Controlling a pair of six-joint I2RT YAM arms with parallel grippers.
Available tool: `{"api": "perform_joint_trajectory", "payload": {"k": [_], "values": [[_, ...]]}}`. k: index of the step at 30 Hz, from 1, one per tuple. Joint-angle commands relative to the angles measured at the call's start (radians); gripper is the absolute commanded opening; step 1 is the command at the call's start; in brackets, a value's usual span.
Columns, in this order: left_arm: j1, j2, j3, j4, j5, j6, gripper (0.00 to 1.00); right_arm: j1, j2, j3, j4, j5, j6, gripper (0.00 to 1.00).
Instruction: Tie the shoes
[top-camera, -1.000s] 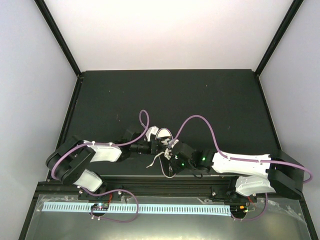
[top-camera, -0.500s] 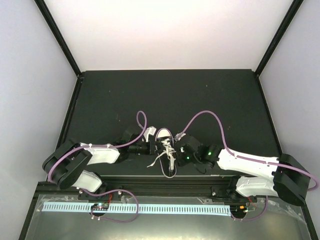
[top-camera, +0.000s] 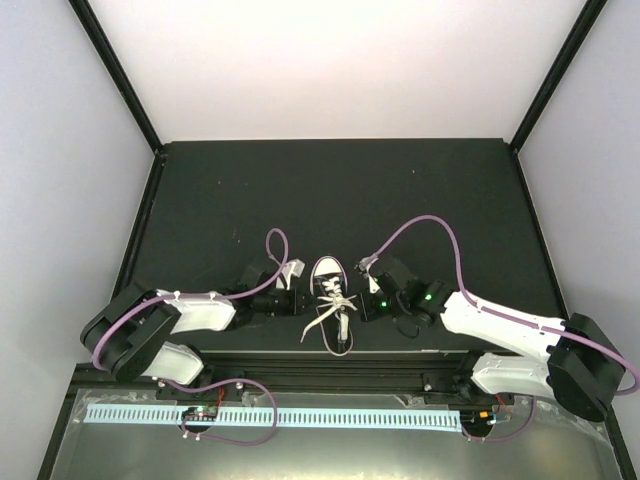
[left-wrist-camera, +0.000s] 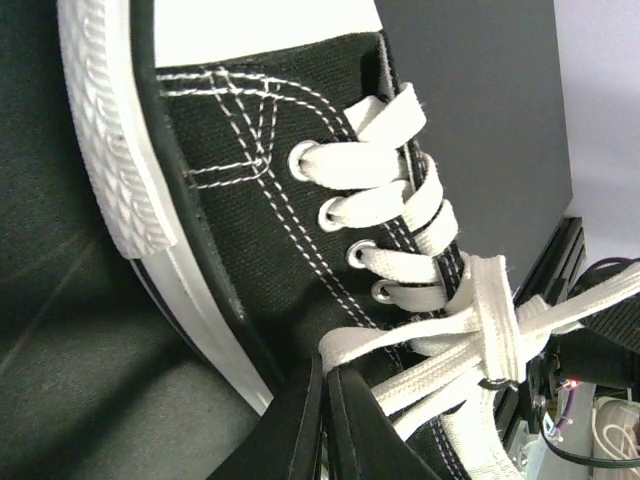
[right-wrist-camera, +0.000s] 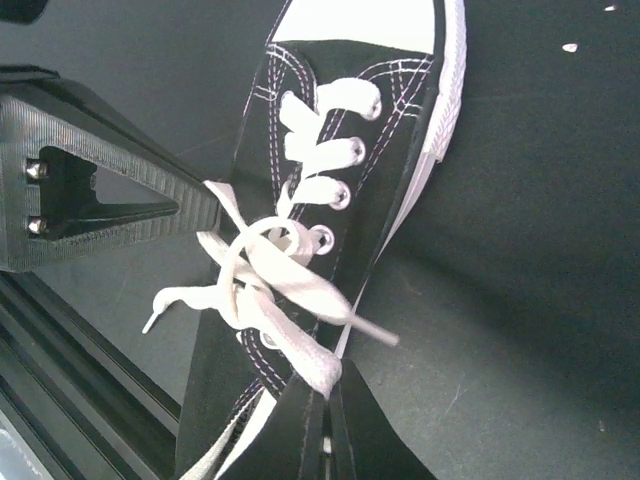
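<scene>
The shoe (top-camera: 333, 290) sits flat on the bench (top-camera: 330, 190), close to the near edge. Its white toe points away from you and it lies right between your two arms.

Your left tool (top-camera: 300, 303) is clenched on a bit of the laces (top-camera: 335, 305) on its side of the shoe. Your right tool (top-camera: 362, 303) is clenched on a bit on the other side. The laces cross over in a loose knot (right-wrist-camera: 260, 255) in the middle. I think you are at the part where you pull both sides out to make the knot snug.

Here is what could go wrong. Nothing holds the shoe down, and it looks light. If one arm pulls harder than the other, the shoe may slide or turn toward that arm.

If you pull too far, a short loose end (right-wrist-camera: 150, 322) could slip back through the knot, and then the bow comes undone.

The laces are flat and smooth, so one could slide out of a tool if you tug fast.

So pull slow, and pull the same on both sides.
</scene>
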Motion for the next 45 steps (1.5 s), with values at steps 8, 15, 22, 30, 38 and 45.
{"api": "perform_joint_trajectory", "payload": {"k": [8, 15, 22, 30, 38, 45], "values": [[0.03, -0.059, -0.017, -0.079, -0.031, 0.076, 0.02, -0.046, -0.002, 0.029, 0.01, -0.052, 0.014, 0.02], [0.019, -0.18, 0.095, -0.304, -0.127, 0.323, 0.46, -0.046, 0.05, 0.102, -0.037, -0.096, -0.049, 0.02], [-0.036, -0.264, 0.122, -0.233, -0.086, 0.534, 0.62, -0.049, 0.141, 0.19, -0.075, -0.117, -0.083, 0.02], [-0.084, -0.188, 0.128, -0.179, -0.074, 0.553, 0.61, -0.073, 0.29, 0.25, -0.001, -0.147, -0.096, 0.11], [-0.089, -0.202, 0.077, -0.13, -0.163, 0.38, 0.62, -0.14, 0.216, 0.227, -0.025, -0.149, -0.127, 0.56], [-0.089, -0.218, 0.014, -0.01, -0.096, 0.288, 0.62, -0.259, 0.041, 0.108, -0.014, -0.241, -0.158, 0.86]]}}
